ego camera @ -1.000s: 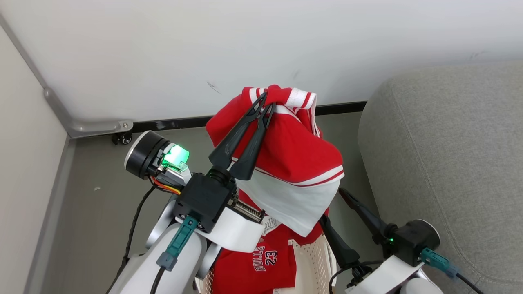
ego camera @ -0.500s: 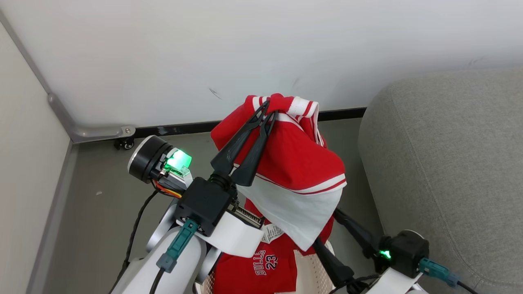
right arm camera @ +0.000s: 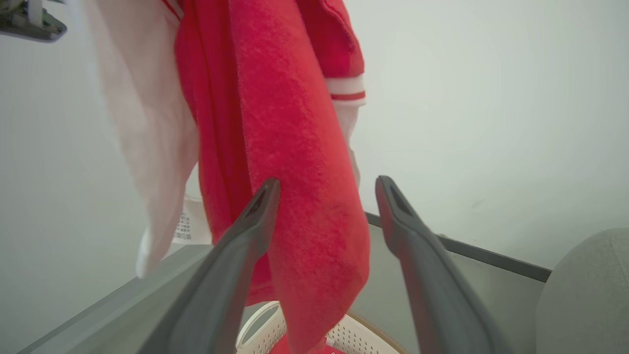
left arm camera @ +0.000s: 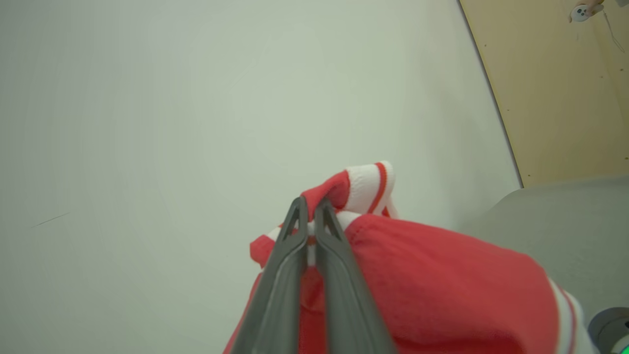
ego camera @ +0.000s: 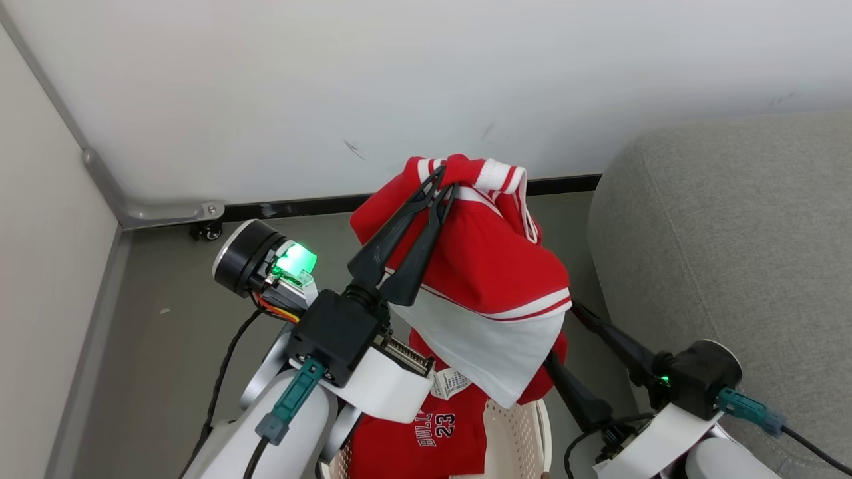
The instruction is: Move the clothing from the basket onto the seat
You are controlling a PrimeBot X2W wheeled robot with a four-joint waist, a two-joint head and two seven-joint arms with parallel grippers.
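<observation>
White wall (ego camera: 399, 80) and grey floor (ego camera: 166, 346) back the scene, with the grey sofa (ego camera: 732, 233) at the right. Our left gripper (ego camera: 445, 181) is pinched tight on the striped trim of the striped red garment (ego camera: 492, 266), which hangs clear above the basket (ego camera: 512, 432). The lettered red garment (ego camera: 399, 452) lies in the basket. Over the last second the lifted cloth has barely shifted, while our right gripper (right arm camera: 328, 183), fingers spread wide and holding nothing, has swung slightly toward the sofa. We judge the lift done and the right gripper's grip on the hanging garment next.
</observation>
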